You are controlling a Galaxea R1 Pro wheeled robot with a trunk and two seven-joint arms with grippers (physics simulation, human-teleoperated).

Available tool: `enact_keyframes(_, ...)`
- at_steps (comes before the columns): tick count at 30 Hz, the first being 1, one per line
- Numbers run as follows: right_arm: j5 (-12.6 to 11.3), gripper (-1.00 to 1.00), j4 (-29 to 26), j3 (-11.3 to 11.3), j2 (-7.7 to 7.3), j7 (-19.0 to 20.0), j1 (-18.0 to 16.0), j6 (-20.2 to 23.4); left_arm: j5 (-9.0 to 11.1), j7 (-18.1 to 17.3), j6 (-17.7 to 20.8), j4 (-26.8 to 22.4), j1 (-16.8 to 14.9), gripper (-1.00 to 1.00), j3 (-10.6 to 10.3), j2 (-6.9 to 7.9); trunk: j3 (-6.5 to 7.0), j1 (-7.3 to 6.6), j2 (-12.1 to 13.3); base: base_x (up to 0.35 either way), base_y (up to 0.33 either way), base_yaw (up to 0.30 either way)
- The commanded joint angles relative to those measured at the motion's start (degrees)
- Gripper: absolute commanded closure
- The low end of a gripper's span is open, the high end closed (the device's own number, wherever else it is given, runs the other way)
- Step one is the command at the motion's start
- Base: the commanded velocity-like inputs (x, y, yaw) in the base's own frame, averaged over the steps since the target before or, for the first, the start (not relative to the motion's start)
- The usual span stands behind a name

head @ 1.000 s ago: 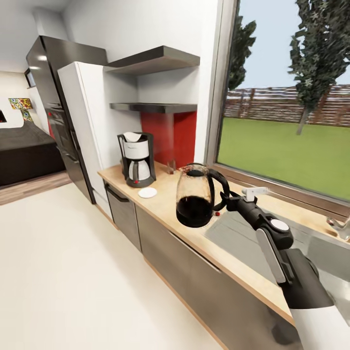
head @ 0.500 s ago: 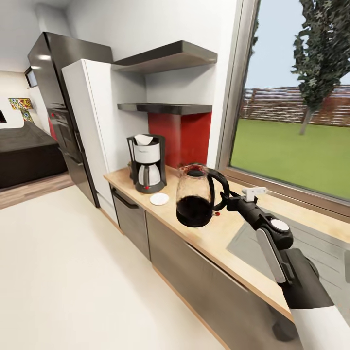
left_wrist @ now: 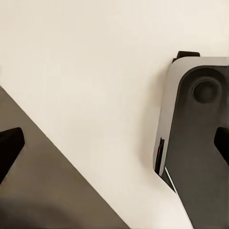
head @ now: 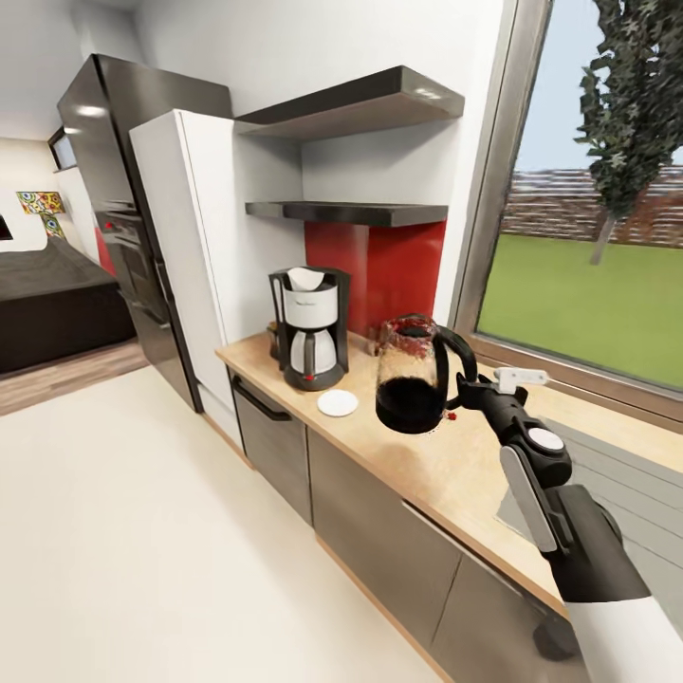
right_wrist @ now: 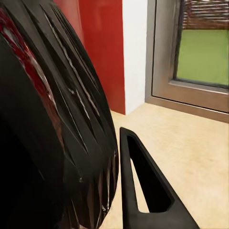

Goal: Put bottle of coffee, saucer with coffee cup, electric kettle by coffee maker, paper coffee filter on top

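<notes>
Your coffee maker (head: 309, 327), a boxy black-and-silver machine with a steel carafe, stands at the left end of the pale wood table (head: 446, 474), and a white paper filter (head: 305, 278) already sits in its top. Just beside it lies the small round white saucer (head: 338, 403), with no cup on it yet. Further right, your right gripper (head: 462, 391) has its jaws clenched on the handle of the electric kettle (head: 414, 375), a clear rounded body with a dark base, held above the table. Kettle and cup look still to place. Your left gripper's (left_wrist: 114, 143) jaws are spread wide over the floor.
</notes>
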Motion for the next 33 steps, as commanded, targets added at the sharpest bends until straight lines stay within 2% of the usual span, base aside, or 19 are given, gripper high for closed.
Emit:
enact_keyframes(1, -0.6, 1.00, -0.1, 0.2, -0.05, -1.0, -0.1, 0.2, -0.6, 0.2, -0.3, 0.1, -0.1, -1.00, 0.4, 0.01, -0.13, 0.06, -0.1, 0.232, 0.279, 0.000)
enact_keyframes(8, -0.6, 1.00, -0.1, 0.2, -0.05, -1.5, -0.1, 0.1, -0.6, 0.2, -0.4, 0.1, -0.1, -1.00, 0.4, 0.01, -0.13, 0.06, -0.1, 0.233, 0.279, -0.061)
enact_keyframes(24, -0.6, 1.00, -0.1, 0.2, -0.05, -1.6, -0.1, 0.1, -0.6, 0.2, -0.4, 0.1, -0.1, -1.00, 0.3, 0.01, -0.13, 0.06, -0.1, 0.241, 0.256, -0.258)
enact_keyframes(33, -0.6, 1.00, -0.1, 0.2, -0.05, -1.6, -0.1, 0.1, -0.6, 0.2, -0.4, 0.1, -0.1, -1.00, 0.3, 0.06, -0.13, 0.06, -0.1, 0.034, 0.048, -0.265)
